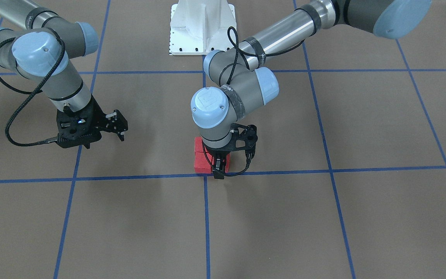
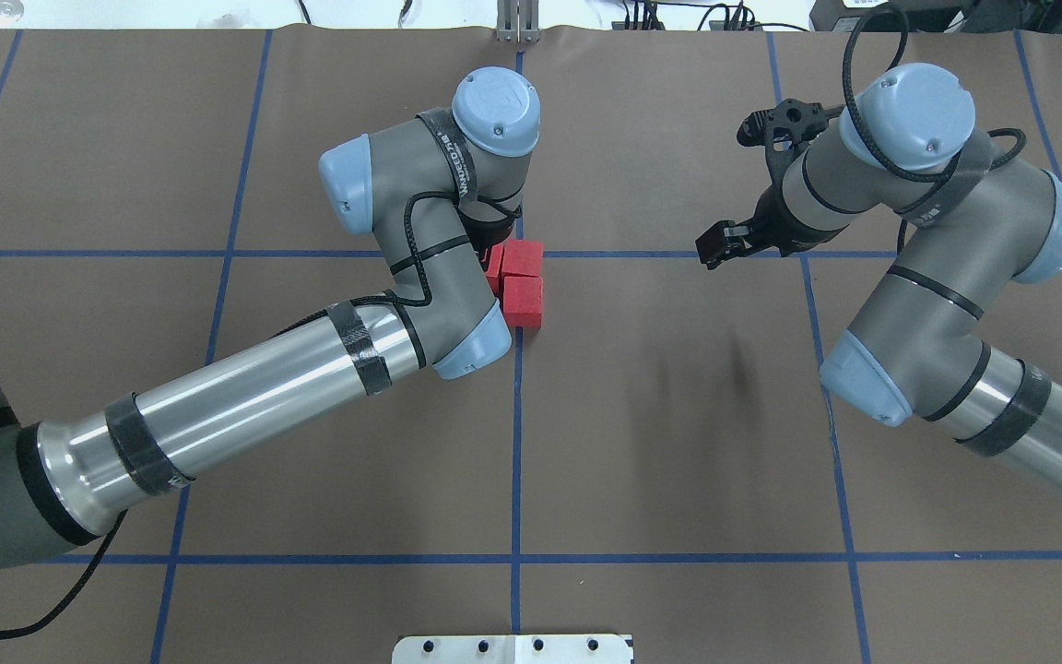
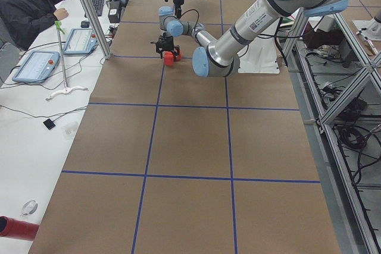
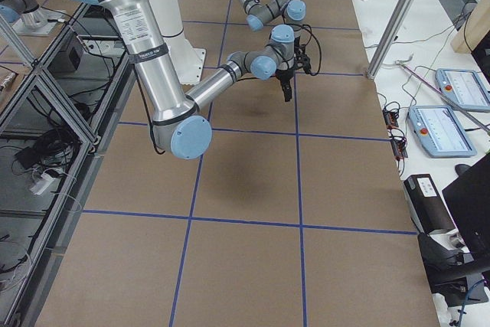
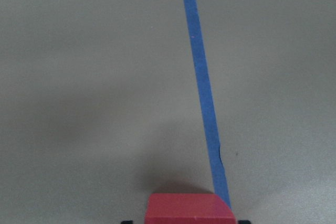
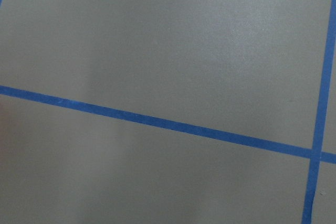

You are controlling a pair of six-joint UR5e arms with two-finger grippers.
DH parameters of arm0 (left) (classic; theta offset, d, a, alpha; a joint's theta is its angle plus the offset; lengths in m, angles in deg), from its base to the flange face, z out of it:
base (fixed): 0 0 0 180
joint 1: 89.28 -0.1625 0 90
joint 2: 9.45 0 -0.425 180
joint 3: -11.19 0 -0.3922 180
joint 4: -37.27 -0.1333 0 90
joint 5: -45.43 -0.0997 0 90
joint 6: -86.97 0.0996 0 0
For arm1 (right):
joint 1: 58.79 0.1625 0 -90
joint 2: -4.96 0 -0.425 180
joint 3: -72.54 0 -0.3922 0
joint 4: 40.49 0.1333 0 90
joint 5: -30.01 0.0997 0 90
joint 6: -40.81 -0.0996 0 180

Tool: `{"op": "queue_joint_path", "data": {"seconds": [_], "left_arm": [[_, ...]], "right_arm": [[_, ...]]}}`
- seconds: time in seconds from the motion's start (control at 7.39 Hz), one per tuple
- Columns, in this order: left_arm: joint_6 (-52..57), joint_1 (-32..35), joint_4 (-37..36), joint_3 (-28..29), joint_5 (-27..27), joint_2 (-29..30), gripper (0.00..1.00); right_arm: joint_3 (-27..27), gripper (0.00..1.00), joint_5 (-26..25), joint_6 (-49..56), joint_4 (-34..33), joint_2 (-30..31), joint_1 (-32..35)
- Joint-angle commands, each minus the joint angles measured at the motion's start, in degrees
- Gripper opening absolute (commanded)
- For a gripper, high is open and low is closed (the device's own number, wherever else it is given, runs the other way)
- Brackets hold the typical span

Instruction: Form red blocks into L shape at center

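Observation:
Three red blocks sit together at the center crossing (image 1: 205,175) of the blue tape lines. In the front view two of them (image 1: 202,155) lie in a line, and the third (image 1: 226,166) is beside the nearer one, partly behind my left gripper (image 1: 219,170). The overhead view shows two blocks (image 2: 524,281); the third (image 2: 494,268) is half hidden under my left wrist. In the left wrist view a red block (image 5: 189,209) sits between the fingertips, which are opening at its sides. My right gripper (image 1: 119,124) is open and empty, hovering well off to the side.
The robot's white base (image 1: 202,27) stands at the table's back edge. Brown gridded paper (image 2: 678,415) covers the table around the blocks. An operator (image 3: 30,4) sits at a side desk beyond the table edge.

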Motion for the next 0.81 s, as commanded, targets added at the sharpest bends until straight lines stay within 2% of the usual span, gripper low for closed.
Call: {"op": "queue_joint_path", "data": {"seconds": [0.0, 0.14, 0.41, 0.54, 0.68], "left_arm": [[0.31, 0.61, -1.25, -0.48, 0.01, -0.01, 1.0], [2.32, 1.57, -5.53, -1.79, 0.01, -0.01, 1.0], [14.14, 2.63, -19.13, -13.34, 0.09, -2.71, 1.0], [20.38, 3.51, -21.8, -23.93, 0.09, -9.35, 1.0], [32.36, 4.56, -21.74, -40.13, 0.27, -22.03, 1.0]], "right_arm": [[0.03, 0.99, 0.07, -0.09, -0.09, -0.25, 0.09], [0.12, 0.99, 1.03, -0.09, -0.09, -0.25, 0.7], [0.38, 0.99, 4.18, -0.01, -2.35, -1.56, 3.68], [0.82, 0.99, 6.46, 0.78, -3.76, -1.48, 6.48], [1.52, 0.99, 9.71, 2.79, -5.26, -0.52, 10.86]]}}
